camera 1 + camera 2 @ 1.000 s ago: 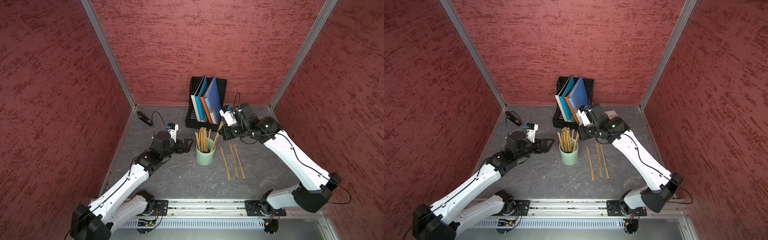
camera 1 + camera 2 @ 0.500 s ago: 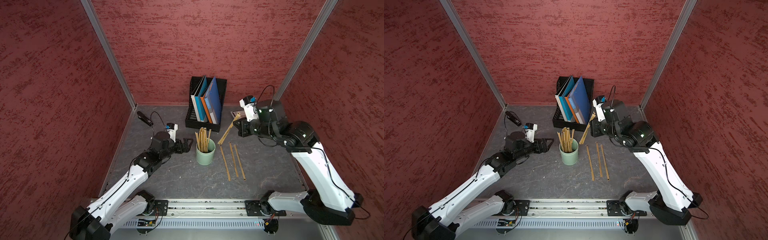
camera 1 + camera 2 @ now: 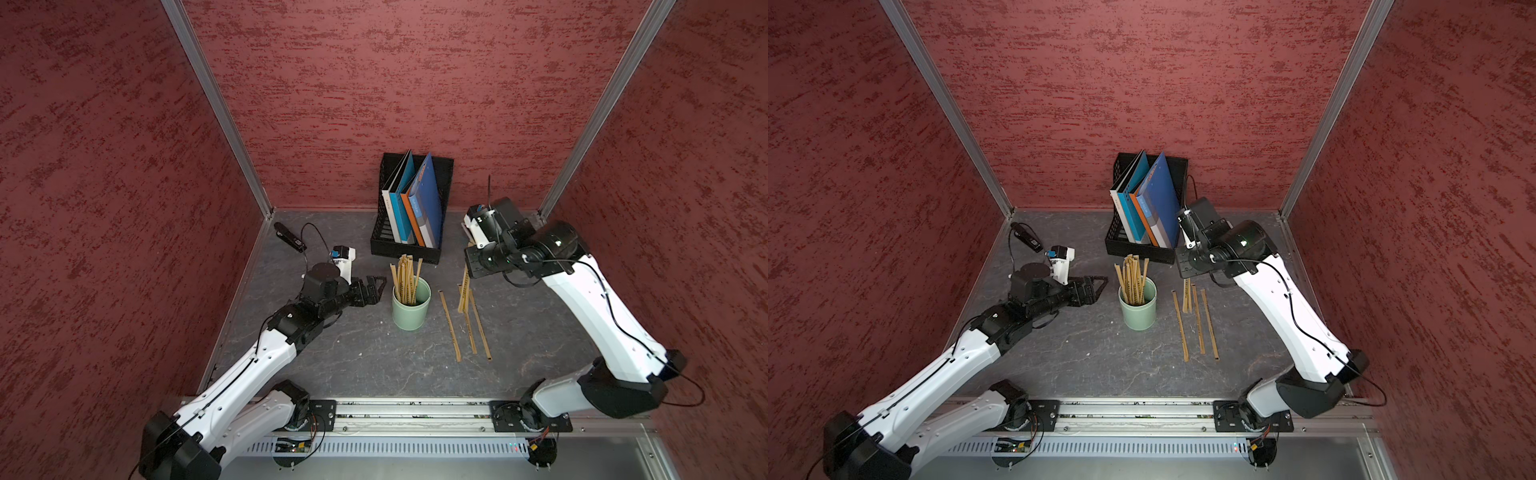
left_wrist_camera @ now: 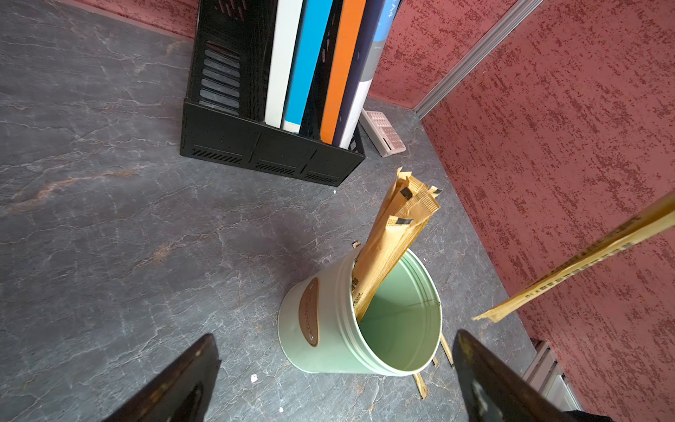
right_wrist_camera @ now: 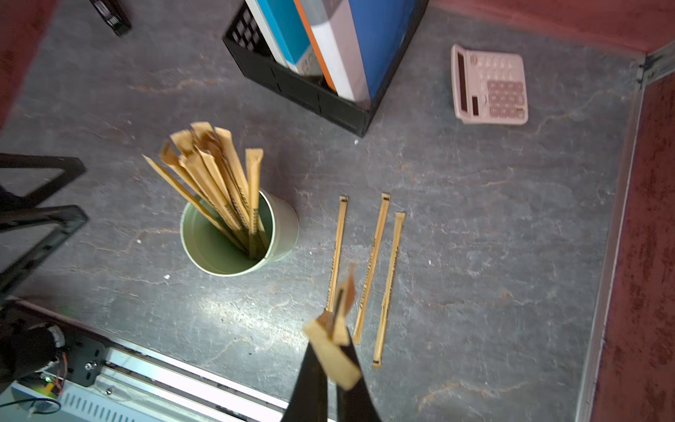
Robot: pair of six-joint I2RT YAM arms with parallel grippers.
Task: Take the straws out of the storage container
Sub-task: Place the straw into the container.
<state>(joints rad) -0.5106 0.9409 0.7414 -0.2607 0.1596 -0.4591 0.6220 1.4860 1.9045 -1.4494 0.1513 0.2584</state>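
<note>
The right gripper (image 5: 334, 343), clamped on a few straws hanging near-upright, hovers over three laid straws (image 3: 450, 326) on the worktop (image 3: 374, 361), right of the cup (image 3: 410, 309). The left gripper (image 3: 380, 286), jaws apart, sits beside the cup, which holds the rest.

Soft, even overhead light w/ faint shadows; both top views sharp but wide-angle, so corner posts (image 3: 216, 104) splay outward; right wrist view has a pale glare patch on tabletop (image 5: 233, 303), and held straws are blurred, out of focus close-up.
</note>
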